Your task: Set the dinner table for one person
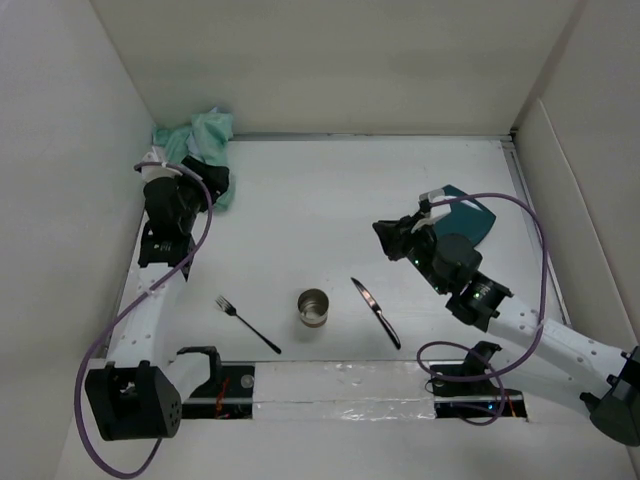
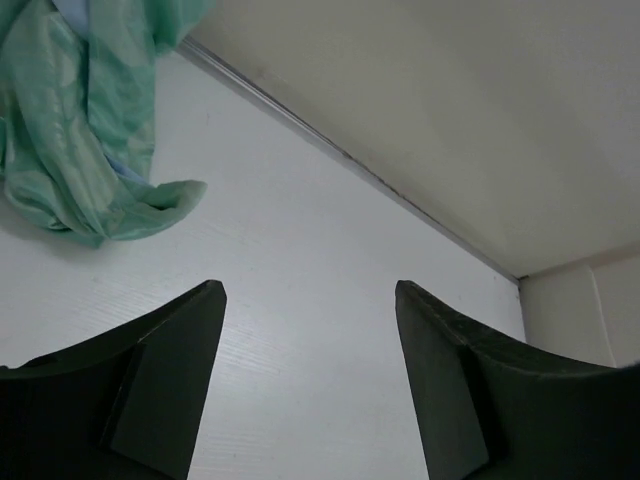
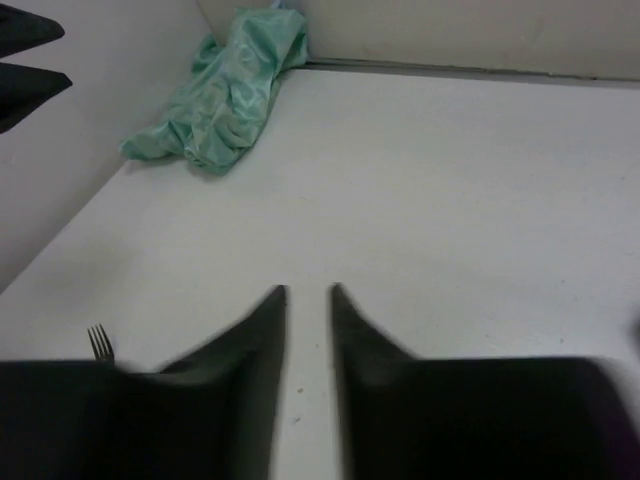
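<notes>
While I'm looking down from the overhead cam, the dinner table (image 1: 310, 190) is the big white bench filling the view, with white wall panels along its far, left and right edges. My left gripper (image 2: 310, 290) is spread wide with nothing in it, up by the far-left corner right next to the crumpled mint-green cloth (image 1: 205, 135). My right gripper (image 3: 308, 290) is pinched nearly together with just a slim gap, gripping nothing, near a dark teal plate (image 1: 478, 215) by the right edge. Toward the near edge lie a fork (image 1: 247, 324), a metal cup (image 1: 313, 307) and a knife (image 1: 375, 312), left to right, none touching.
</notes>
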You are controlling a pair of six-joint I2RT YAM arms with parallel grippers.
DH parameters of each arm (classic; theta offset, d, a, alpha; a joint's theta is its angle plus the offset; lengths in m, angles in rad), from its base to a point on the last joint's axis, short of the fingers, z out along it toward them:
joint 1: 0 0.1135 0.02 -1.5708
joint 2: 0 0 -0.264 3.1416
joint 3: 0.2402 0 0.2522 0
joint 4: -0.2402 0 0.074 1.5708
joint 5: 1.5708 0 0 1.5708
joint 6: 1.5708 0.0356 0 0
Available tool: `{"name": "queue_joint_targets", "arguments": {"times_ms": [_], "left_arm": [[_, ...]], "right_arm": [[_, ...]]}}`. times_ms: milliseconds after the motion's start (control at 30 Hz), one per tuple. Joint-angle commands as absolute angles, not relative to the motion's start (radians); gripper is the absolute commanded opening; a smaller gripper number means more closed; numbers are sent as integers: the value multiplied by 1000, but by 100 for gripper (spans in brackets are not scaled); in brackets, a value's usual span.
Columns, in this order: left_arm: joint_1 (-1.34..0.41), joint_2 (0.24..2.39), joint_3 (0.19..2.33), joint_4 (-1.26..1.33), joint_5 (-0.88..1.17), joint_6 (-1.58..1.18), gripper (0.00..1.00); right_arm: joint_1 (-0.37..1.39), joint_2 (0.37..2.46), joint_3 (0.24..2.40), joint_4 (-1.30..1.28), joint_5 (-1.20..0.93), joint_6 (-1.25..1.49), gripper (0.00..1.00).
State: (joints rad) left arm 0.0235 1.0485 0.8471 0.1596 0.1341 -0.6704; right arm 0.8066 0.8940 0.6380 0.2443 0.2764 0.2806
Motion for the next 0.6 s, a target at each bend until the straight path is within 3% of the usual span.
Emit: {"name": "queue_joint_targets", "arguments": {"times_ms": [0, 33, 100, 133, 200, 233, 267, 433, 467, 500, 533, 567], "left_arm": [[29, 1018, 868, 196, 22, -649, 67], [29, 1028, 894, 161, -38, -644, 63], [29, 1086, 919, 134, -77, -632, 56], [29, 1110, 967, 83, -122, -629, 41], [40, 1217, 1032, 22, -155, -605, 25], [40, 1251, 1102, -41, -200, -572, 5], [40, 1291, 1139, -67, -216, -554, 0], [83, 1543, 1357, -170, -256, -440, 0], [92, 1583, 1386, -196, -262, -422, 4], [92, 1656, 1419, -218, -252, -411, 11], [103, 1714, 1474, -236, -249, -384, 32], [103, 1738, 1474, -244, -249, -376, 40]], "right_arm": [[810, 867, 626, 327, 281, 293, 12], [810, 868, 626, 334, 258, 293, 3], [799, 870, 633, 318, 241, 295, 0], [799, 870, 641, 302, 232, 295, 0], [799, 870, 646, 295, 235, 293, 0], [799, 868, 644, 295, 241, 293, 0], [790, 870, 644, 291, 239, 295, 0], [781, 873, 647, 281, 239, 295, 0], [781, 876, 649, 278, 239, 295, 0], [781, 876, 650, 276, 236, 295, 0], [772, 883, 655, 270, 230, 296, 13], [772, 887, 657, 267, 230, 296, 13]]}}
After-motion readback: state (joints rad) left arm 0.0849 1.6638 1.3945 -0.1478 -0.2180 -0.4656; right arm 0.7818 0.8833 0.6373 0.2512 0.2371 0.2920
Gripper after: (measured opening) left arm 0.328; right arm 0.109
